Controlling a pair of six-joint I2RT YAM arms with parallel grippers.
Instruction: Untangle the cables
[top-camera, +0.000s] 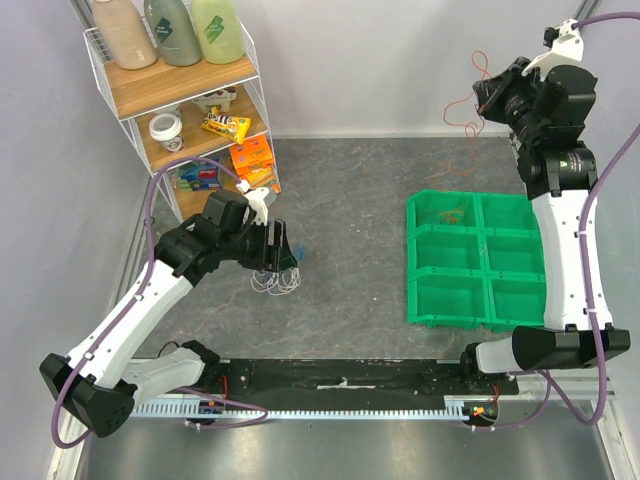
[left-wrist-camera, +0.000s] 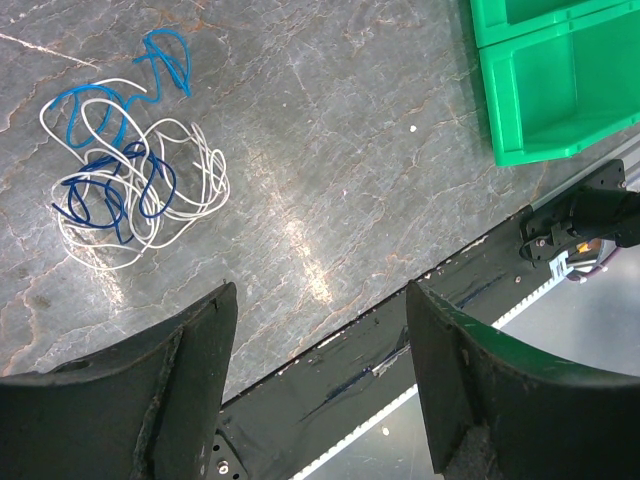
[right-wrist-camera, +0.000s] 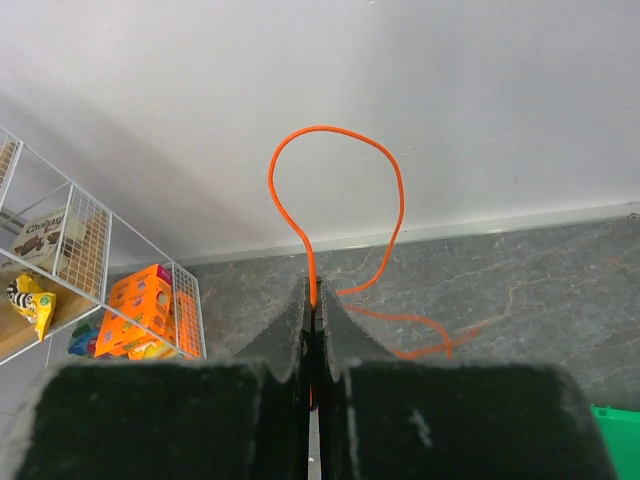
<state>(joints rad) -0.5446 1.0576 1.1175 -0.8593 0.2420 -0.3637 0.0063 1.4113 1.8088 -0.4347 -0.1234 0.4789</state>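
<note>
A tangle of thin white and blue cables (left-wrist-camera: 125, 185) lies on the grey table, at upper left in the left wrist view and just under the left gripper in the top view (top-camera: 280, 282). My left gripper (left-wrist-camera: 320, 390) is open and empty, above and beside the tangle. My right gripper (right-wrist-camera: 314, 300) is shut on an orange cable (right-wrist-camera: 385, 175), held high at the back right. The orange cable (top-camera: 470, 125) hangs down from that gripper (top-camera: 484, 92) toward the table. More orange cable (top-camera: 452, 213) lies in the bin's back-left compartment.
A green bin (top-camera: 478, 262) with several compartments sits right of centre. A wire shelf (top-camera: 180, 95) with bottles and snack packs stands at the back left. A black strip (top-camera: 340, 378) and a rail run along the near edge.
</note>
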